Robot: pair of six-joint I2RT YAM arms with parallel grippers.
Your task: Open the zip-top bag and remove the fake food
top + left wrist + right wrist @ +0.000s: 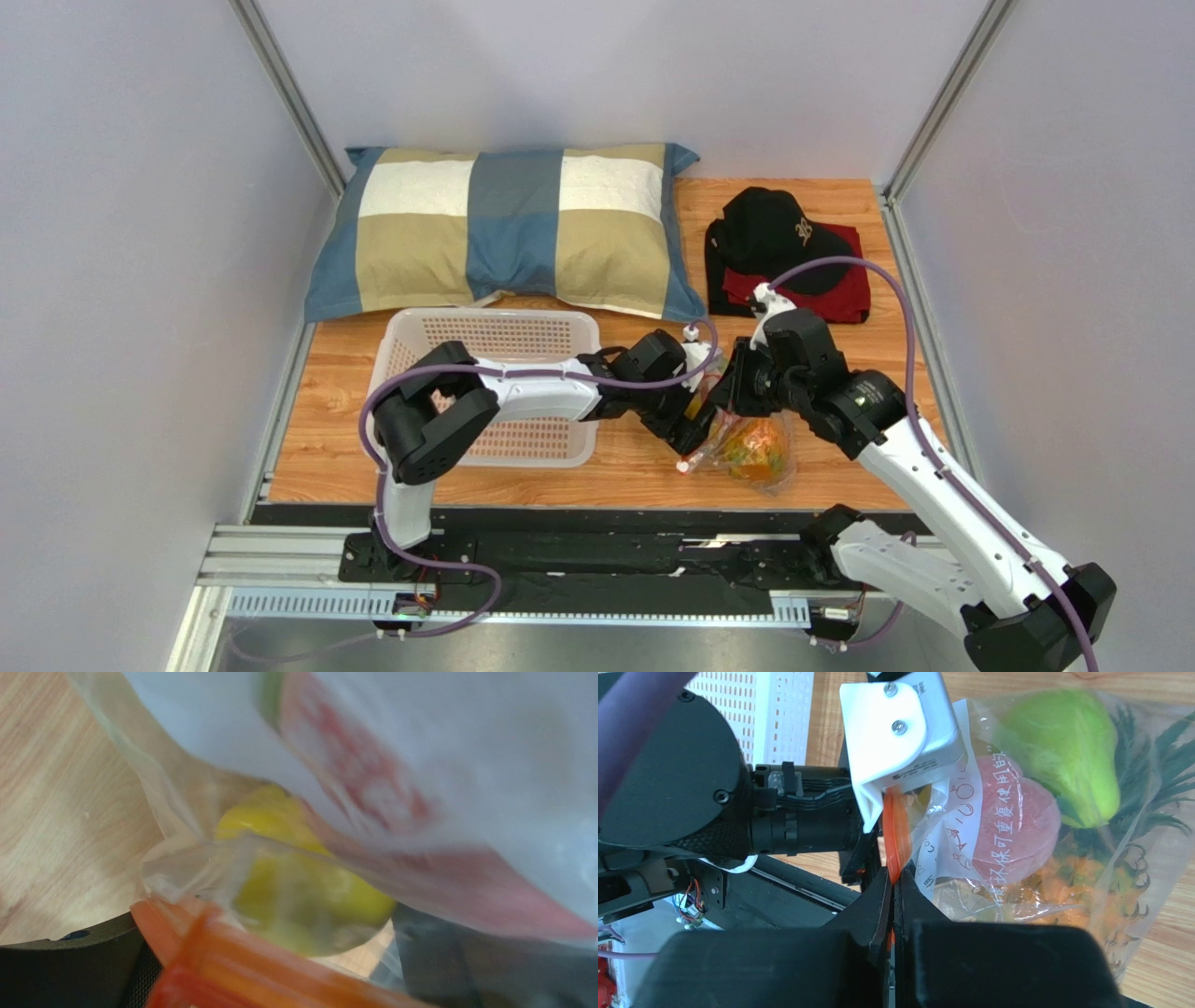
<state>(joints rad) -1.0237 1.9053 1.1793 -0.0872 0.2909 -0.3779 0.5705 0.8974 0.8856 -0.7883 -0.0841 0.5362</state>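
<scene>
Robotics lab test booth: plain white panel walls [126, 210] and metal corner posts [288, 91] enclose a wooden table [337, 420], with a metal mounting rail [561, 574] at six o'clock.

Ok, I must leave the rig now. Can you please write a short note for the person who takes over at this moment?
Left end effector: open, fingers on either side of the bag's mouth, gripping nothing.
Right end effector: shut on the red-orange zip strip of the zip-top bag.
Bag: near the front edge of the table, right of the white basket.
Fake food: every fruit I can see is inside the bag.
Done: bag grasped at the zip. I cannot tell how far the zip is open.
Left: open the bag fully and take out the fruits.
</scene>
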